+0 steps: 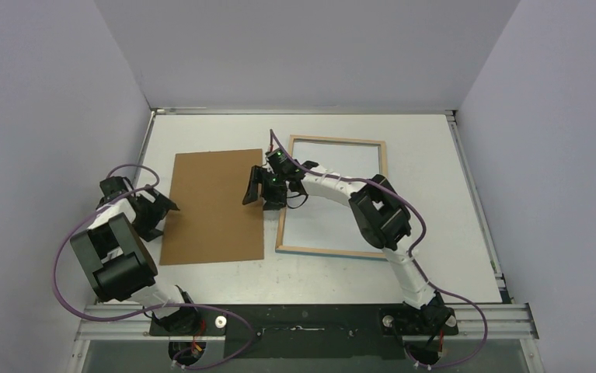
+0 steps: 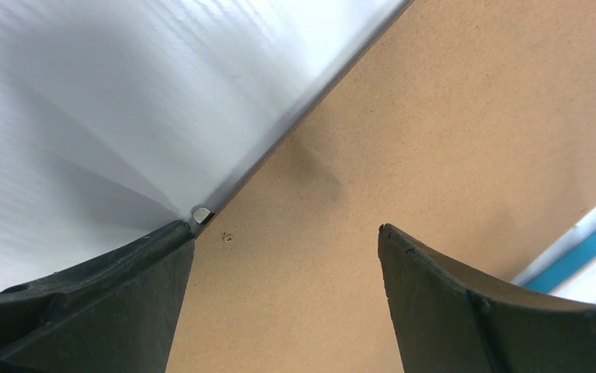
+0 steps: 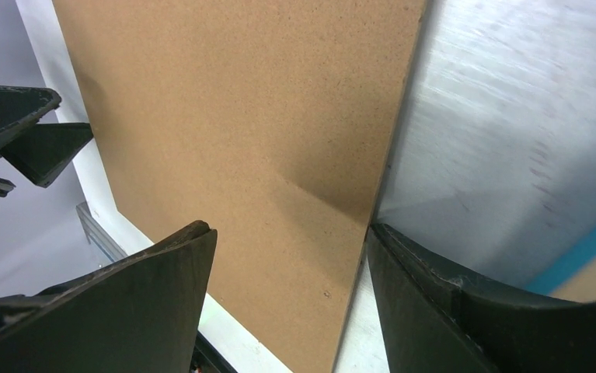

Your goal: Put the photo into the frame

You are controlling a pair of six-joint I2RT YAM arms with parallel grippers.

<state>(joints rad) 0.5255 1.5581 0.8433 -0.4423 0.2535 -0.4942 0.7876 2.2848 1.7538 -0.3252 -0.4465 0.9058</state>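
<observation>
The plain brown backing board (image 1: 213, 206) lies flat on the white table, left of centre. The frame (image 1: 327, 252) lies to its right with its light wood edges up and its inside looking white. A turquoise strip of the frame shows in the left wrist view (image 2: 582, 252) and in the right wrist view (image 3: 590, 247). The balloon photo does not show in any view. My left gripper (image 1: 162, 217) (image 2: 288, 228) is open and empty, astride the board's left edge (image 2: 465, 140). My right gripper (image 1: 262, 194) (image 3: 288, 228) is open and empty, astride the board's right edge (image 3: 248, 116), beside the frame.
The white table (image 1: 434, 194) has raised rails along its far and side edges, with grey walls close around. The right arm's forearm and elbow reach across the frame. Purple cables loop beside both arms.
</observation>
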